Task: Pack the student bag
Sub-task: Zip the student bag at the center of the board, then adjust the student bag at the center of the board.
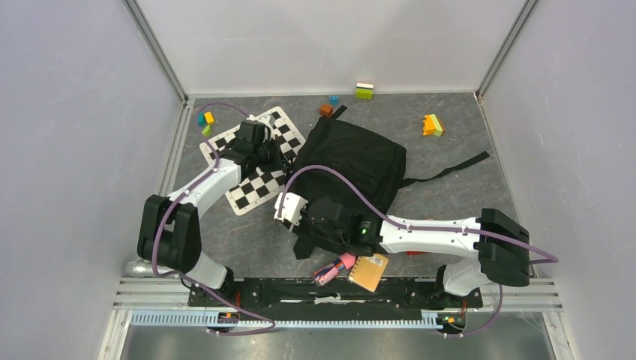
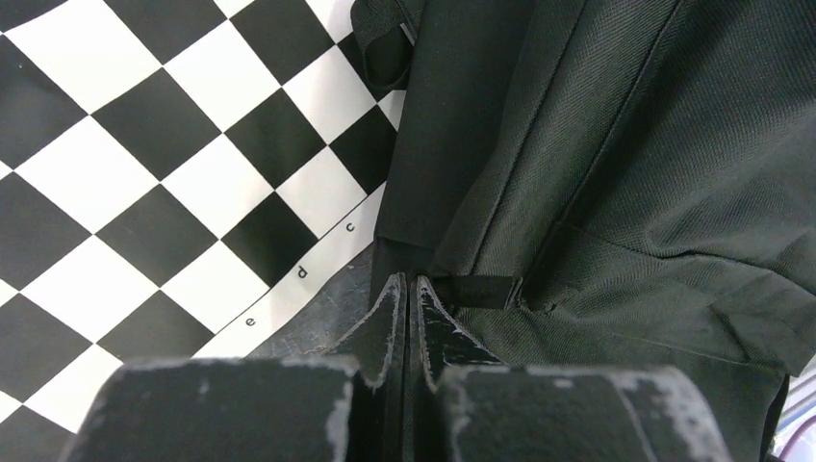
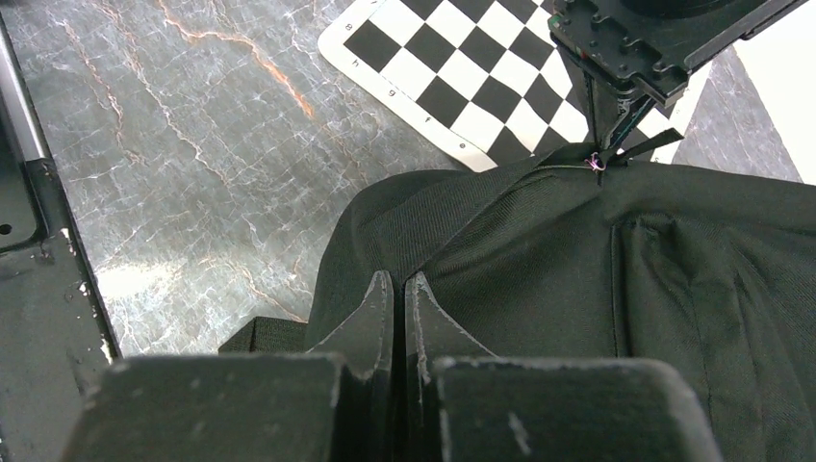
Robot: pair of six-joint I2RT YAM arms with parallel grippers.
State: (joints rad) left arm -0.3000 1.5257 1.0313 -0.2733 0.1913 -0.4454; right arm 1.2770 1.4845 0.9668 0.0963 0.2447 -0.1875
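The student bag [image 1: 352, 161] lies flat in the middle of the table, with its left edge on the chess mat [image 1: 255, 187]. The left gripper [image 2: 409, 294] is squeezed tight on the bag's left edge. The right gripper [image 3: 397, 289] is squeezed tight on cloth at its near side. I think packing has hardly begun. The bag looks closed, and 2 things lie outside near the arms: a brown notebook [image 1: 369, 271] and a pink bundle [image 1: 334, 271]. The mat's edge reads c, d, e.

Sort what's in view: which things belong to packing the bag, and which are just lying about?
Job: student bag; likely contents, brown notebook and pink item beside it.
Lying about: chessboard mat; coloured blocks.
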